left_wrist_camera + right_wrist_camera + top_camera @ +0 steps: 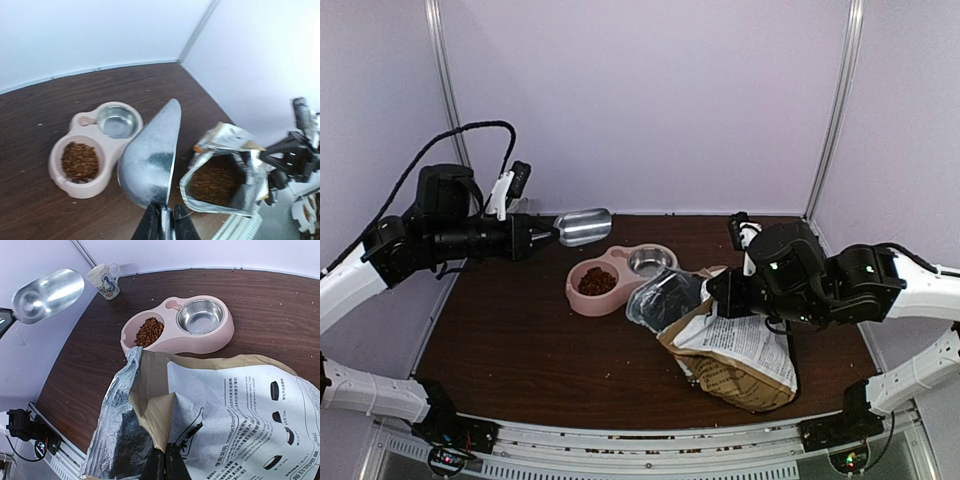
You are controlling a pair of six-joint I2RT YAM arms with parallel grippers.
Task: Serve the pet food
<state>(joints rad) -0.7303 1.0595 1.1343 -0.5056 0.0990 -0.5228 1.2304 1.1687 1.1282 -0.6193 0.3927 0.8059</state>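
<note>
Near the pink double bowl (582,301), one well holding reddish-brown kibble (597,281), left fingers (542,238) clamp an empty silver metal scoop (585,226); right fingers (720,293) pinch the tan paper bag (740,350), which may sag shut if they slip.

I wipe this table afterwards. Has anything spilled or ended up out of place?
Yes. Small crumbs lie scattered on the table around the pink double bowl, outside its kibble compartment; likely stray food.

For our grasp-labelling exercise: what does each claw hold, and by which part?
Left claw grips the shiny metal scoop by its handle end. Right claw pinches the tan paper bag with white printed label at its open mouth's edge.
</note>
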